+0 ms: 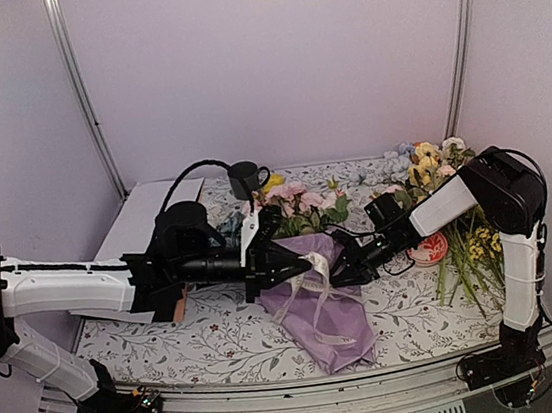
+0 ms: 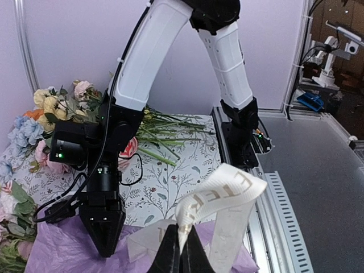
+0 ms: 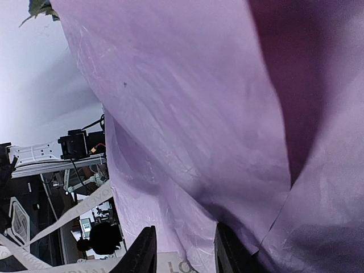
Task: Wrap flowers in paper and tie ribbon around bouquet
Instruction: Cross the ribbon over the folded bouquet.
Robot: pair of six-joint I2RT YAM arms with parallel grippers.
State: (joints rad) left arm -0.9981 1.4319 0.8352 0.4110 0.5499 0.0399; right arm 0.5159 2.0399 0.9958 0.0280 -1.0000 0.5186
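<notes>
The bouquet point(image 1: 329, 306) lies mid-table, a lilac paper point(image 3: 199, 114) cone with its narrow end toward the front edge. Pink flowers point(image 1: 301, 203) with green leaves show at its far, wide end. The cream ribbon point(image 2: 227, 193), printed with gold letters, loops up from the paper. My left gripper point(image 2: 183, 230) is shut on a pinched fold of that ribbon, high above the cone. My right gripper point(image 1: 349, 266) meets the cone from the right. Its fingers point(image 3: 143, 253) stand apart with a fold of the wrapped paper filling the gap between them.
A black mug point(image 1: 245, 178) stands behind the flowers. Loose long-stemmed yellow and pink flowers point(image 1: 452, 205) lie at the right, beside a round red-and-white object point(image 1: 428, 248). A flat white sheet point(image 1: 150, 207) lies far left. The metal front rail point(image 2: 273, 193) runs close by.
</notes>
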